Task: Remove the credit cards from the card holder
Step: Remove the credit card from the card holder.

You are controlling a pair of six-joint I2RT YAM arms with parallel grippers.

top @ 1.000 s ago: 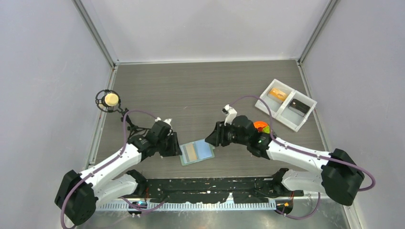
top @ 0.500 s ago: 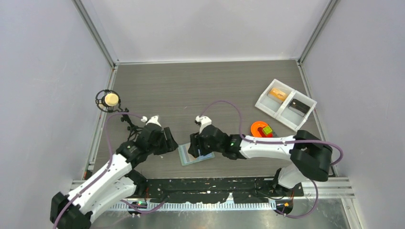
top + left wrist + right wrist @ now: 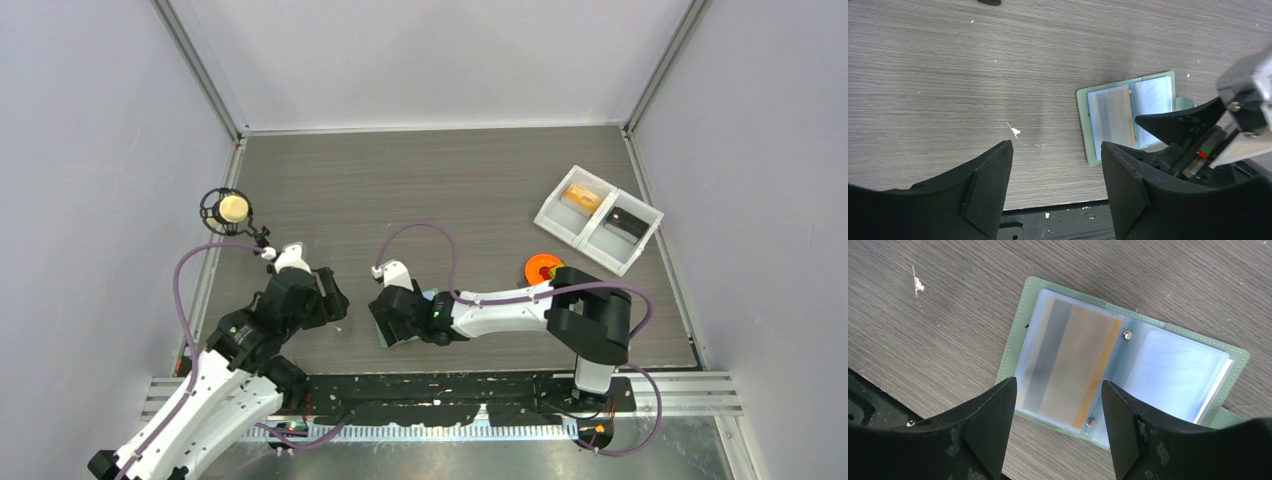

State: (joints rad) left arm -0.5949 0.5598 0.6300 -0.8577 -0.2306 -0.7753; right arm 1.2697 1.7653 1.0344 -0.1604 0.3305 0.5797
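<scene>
The sage-green bifold card holder with pale blue pocket faces (image 3: 1128, 360) lies open and flat on the grey wood-grain table (image 3: 948, 285), close to its near edge. Directly above the holder hangs the black two-finger right gripper (image 3: 1058, 390), jaws spread and empty. Its fingers straddle the holder's left page, where a tan card with an orange edge (image 3: 1073, 365) sits under clear plastic. The card's long axis runs roughly crosswise to the line between those fingers.

The black left gripper (image 3: 1057, 150), also spread and empty, hovers left of the holder and apart from it, so the right arm is nearer. Far right of the holder stand an orange-topped plate (image 3: 540, 266) and a white two-compartment tray (image 3: 580, 246).
</scene>
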